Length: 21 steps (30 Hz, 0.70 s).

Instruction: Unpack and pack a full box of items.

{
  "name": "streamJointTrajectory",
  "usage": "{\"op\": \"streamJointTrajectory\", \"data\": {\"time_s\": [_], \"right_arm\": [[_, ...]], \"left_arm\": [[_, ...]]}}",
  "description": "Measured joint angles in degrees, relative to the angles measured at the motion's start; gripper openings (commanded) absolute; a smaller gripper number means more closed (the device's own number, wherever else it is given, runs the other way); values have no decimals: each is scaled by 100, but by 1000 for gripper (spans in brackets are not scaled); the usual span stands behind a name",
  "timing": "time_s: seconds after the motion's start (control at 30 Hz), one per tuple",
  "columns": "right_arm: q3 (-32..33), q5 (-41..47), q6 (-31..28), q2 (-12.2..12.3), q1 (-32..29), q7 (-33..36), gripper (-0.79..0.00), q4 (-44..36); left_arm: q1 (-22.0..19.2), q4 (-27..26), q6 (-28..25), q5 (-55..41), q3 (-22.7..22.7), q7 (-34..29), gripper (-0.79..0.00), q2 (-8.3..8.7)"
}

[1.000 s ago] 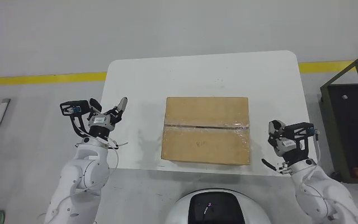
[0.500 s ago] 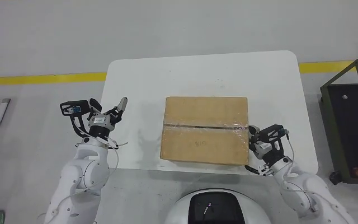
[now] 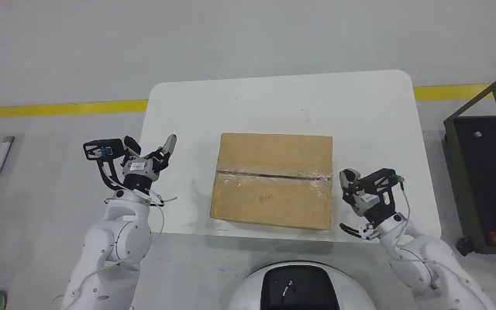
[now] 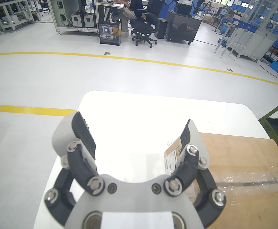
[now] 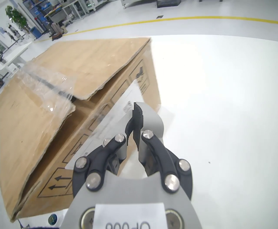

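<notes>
In the top view, a white table (image 3: 364,108) with rounded corners stood on a pale grey floor. A yellow line (image 3: 70,108) crossed the floor in the upper half of the frame, and a dark green cart (image 3: 469,170) showed at the right edge. The box (image 3: 271,180), brown cardboard with clear tape (image 3: 275,175) along its middle seam, lay closed in the centre of the frame, near the table's lower edge. The left gripper (image 3: 149,142) hung at the left of the frame over the table's edge, fingers spread wide, well apart from the box. The right gripper (image 3: 343,177) was at the lower right, just beside the box's right side.

In the left wrist view, the left gripper (image 4: 132,121) was released and held nothing. Past one of its fingers (image 4: 187,134) was a corner of the box (image 4: 239,156) on the table (image 4: 141,104). Beyond the table were the yellow line (image 4: 152,61), office chairs (image 4: 143,32) and shelves with blue bins (image 4: 239,19).

In the right wrist view, the right gripper (image 5: 135,112) was clenched, its fingers pressed together on nothing. It was very close to the white label (image 5: 108,121) on the side of the box (image 5: 65,71) (whether it touched, I could not tell). The tape (image 5: 43,80) looked wrinkled, and the top flaps stood a little raised at this end.
</notes>
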Motion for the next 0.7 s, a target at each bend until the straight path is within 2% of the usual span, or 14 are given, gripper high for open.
{"op": "streamJointTrajectory", "data": {"time_s": [0.13, 0.33, 0.37, 0.4, 0.7], "right_arm": [[647, -60, -2, 54, -337, -238, -785, -370], [1380, -127, -407, 114, -768, -478, -785, -897], [1465, -166, -528, 124, -832, -515, -723, -967], [1512, -215, -626, 131, -860, -539, -785, -1004], [1532, -251, -676, 135, -867, -554, -785, -1014]], "left_arm": [[0, 0, 0, 0, 0, 0, 0, 0], [0, 0, 0, 0, 0, 0, 0, 0], [0, 0, 0, 0, 0, 0, 0, 0], [0, 0, 0, 0, 0, 0, 0, 0], [0, 0, 0, 0, 0, 0, 0, 0]]}}
